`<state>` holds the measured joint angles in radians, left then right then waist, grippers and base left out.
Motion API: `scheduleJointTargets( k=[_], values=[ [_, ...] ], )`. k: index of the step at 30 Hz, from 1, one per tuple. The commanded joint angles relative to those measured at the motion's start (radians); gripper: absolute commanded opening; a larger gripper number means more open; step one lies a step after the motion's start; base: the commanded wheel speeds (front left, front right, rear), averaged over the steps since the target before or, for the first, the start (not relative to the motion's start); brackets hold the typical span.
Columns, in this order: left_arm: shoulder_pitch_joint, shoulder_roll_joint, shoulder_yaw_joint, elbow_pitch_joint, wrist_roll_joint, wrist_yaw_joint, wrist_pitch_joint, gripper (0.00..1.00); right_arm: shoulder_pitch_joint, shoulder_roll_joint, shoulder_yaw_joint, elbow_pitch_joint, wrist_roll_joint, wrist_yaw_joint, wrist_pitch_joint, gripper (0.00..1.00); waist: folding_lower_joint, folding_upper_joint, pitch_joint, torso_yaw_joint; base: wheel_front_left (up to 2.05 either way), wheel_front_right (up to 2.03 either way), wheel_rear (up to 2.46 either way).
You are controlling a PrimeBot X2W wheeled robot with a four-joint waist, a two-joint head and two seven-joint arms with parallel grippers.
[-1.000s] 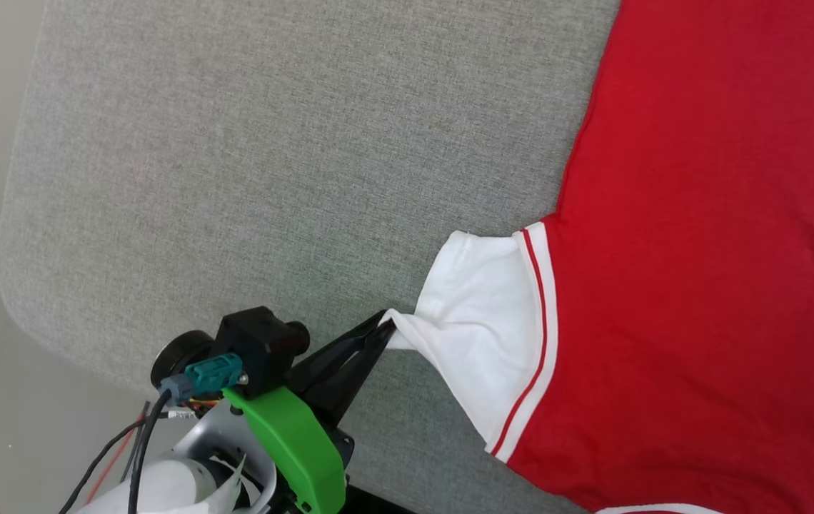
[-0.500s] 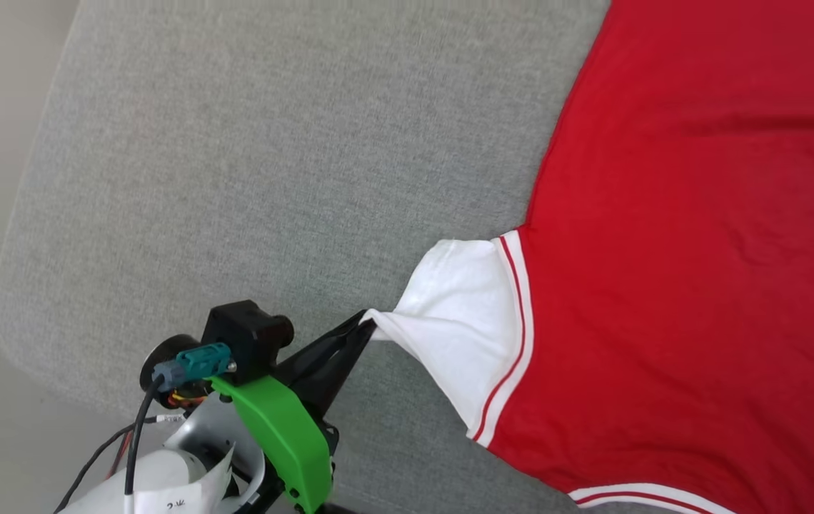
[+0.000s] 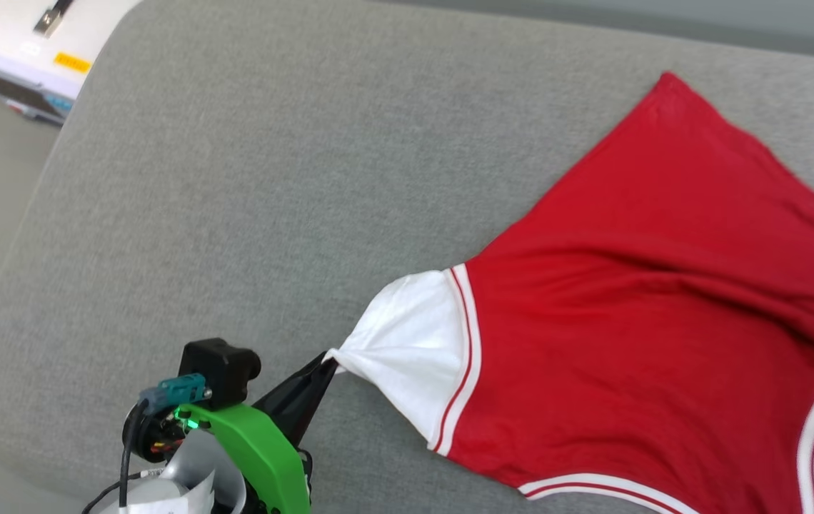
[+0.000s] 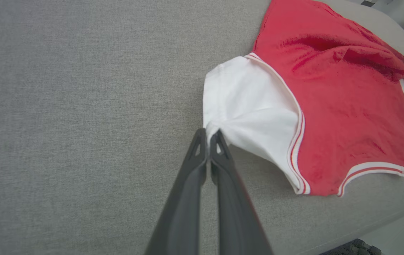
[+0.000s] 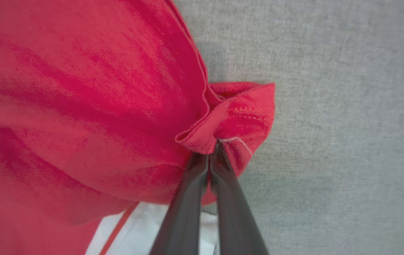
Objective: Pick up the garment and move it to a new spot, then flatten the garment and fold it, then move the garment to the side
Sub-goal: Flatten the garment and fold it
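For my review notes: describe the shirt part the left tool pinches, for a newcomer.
A red garment lies on the grey fabric surface. At its left edge, the left tool pinches a sleeve. It is white with striped trim, unlike the red body.

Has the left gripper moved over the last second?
Cannot tell: the head camera itself shifted, and the left gripper sits about as far from the cushion's left edge as before.

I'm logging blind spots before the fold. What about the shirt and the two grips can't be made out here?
Head view: the garment runs off the right and bottom edges, cutting off its second sleeve.
Left wrist view: how much sleeve the left gripper pinches, hidden by its shut fingers.
Right wrist view: which part the right gripper holds; the red cloth is bunched and blurred.
Head view: the white box labels, too small.
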<state>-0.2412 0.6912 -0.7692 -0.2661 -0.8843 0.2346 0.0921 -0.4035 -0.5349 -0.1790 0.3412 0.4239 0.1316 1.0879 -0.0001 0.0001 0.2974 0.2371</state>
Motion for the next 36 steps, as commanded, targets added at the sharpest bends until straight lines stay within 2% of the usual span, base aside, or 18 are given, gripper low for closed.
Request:
scheduleJointTargets(
  k=[1,8,9,12,22,23,24,29,36],
  values=[
    [0.02,0.003,0.01,0.009,-0.012,0.011,-0.02,0.0,0.086,0.022,-0.015,-0.041,0.018,-0.001,0.002,0.0,0.0001,-0.0001,-0.107,-0.089,0.0,0.0,0.0],
    [0.051,-0.014,0.025,0.018,-0.034,0.024,-0.056,0.0,0.279,0.084,-0.079,-0.223,0.022,-0.001,0.022,0.0,0.0001,-0.0001,-0.169,-0.124,0.0,0.0,0.0],
    [0.057,-0.02,0.026,0.023,-0.037,0.027,-0.066,0.0,0.353,0.117,-0.109,-0.287,0.02,-0.001,0.036,0.0,0.0001,-0.0001,-0.181,-0.132,0.0,0.0,0.0],
    [0.058,-0.031,0.023,0.029,-0.036,0.026,-0.073,0.0,0.417,0.154,-0.14,-0.344,0.01,-0.001,0.045,0.0,0.0001,-0.0001,-0.187,-0.136,0.0,0.0,0.0],
    [0.055,-0.052,0.015,0.05,-0.035,0.017,-0.089,0.0,0.526,0.238,-0.176,-0.382,-0.036,-0.001,0.045,0.0,0.0001,-0.0001,-0.197,-0.138,0.0,0.0,0.0],
    [0.054,-0.053,0.014,0.051,-0.036,0.017,-0.089,0.0,0.526,0.24,-0.174,-0.384,-0.037,-0.001,0.04,0.42,0.0001,-0.0001,-0.197,-0.137,0.0,0.0,0.0],
    [0.053,-0.053,0.014,0.052,-0.036,0.016,-0.089,0.0,0.524,0.24,-0.173,-0.385,-0.035,-0.001,0.037,1.0,0.0001,-0.0001,-0.198,-0.137,0.0,0.0,0.0],
    [0.05,-0.049,0.012,0.048,-0.032,0.016,-0.088,0.0,0.49,0.21,-0.155,-0.414,-0.021,-0.001,0.018,1.0,0.0001,-0.0001,-0.196,-0.134,0.0,0.0,0.0],
    [0.034,-0.045,0.007,0.017,-0.013,0.022,-0.083,0.0,0.372,0.14,-0.118,-0.519,0.049,-0.001,0.065,1.0,0.0001,-0.0001,-0.156,-0.118,0.0,0.0,0.0]
  ],
)
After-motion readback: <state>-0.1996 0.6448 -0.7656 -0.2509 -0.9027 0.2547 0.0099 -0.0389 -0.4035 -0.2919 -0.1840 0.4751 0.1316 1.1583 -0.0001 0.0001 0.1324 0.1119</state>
